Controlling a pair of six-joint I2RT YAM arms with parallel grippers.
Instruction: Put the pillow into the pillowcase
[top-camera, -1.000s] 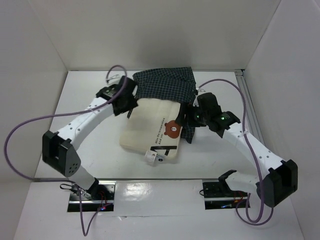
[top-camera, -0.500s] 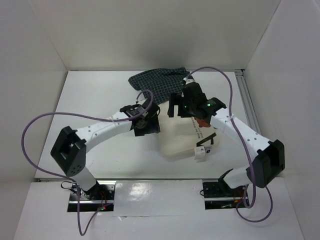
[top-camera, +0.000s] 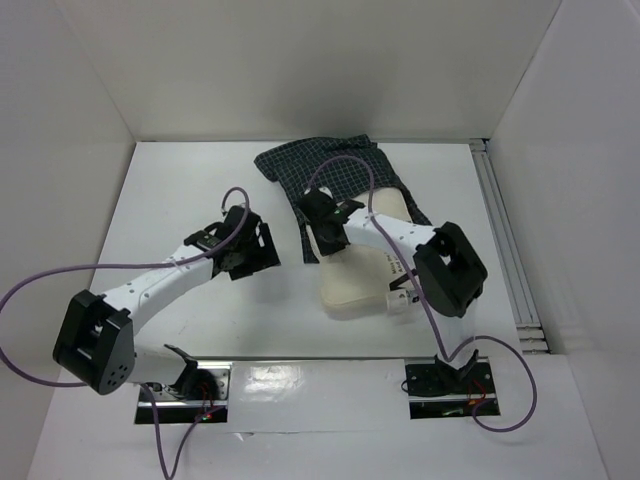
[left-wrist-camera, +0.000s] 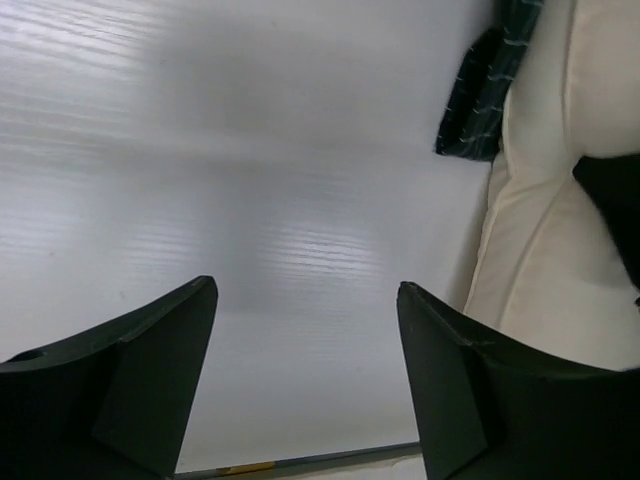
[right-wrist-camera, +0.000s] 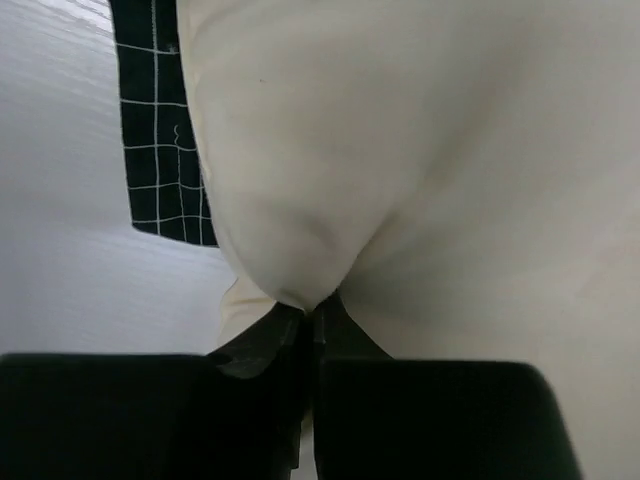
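- Currently your right gripper is clenched on a pinched-up fold of the soft cream-white rectangular pillow. In the wrist view its fingers meet with only that peak of fabric between them.
- From above, that pinch sits on the pillow's left edge toward its far end, just beside the dark navy cloth pillowcase with the fine white grid check.
- Your left gripper is released, jaws wide with nothing between them. It hovers over the bare white tabletop just left of the pillow, not touching it.
- The pillow lies mid-table, its long axis running near-to-far with a slight tilt. Its printed label and small white tag are toward the near end, closest to the arm bases.
- What the next move turns on: the pillowcase lies beyond the pillow, away from you, so the pillow's far short end must lead in.
- Checked cloth shows along the pillow's far-left and far-right edges. I cannot tell whether that end is already inside the opening or only lying on top of the cloth.
- Your right arm is on the pillow. Your left is free and close to the case's loose left edge, so I judge it better placed to hold the mouth open while you push the pillow away from you.
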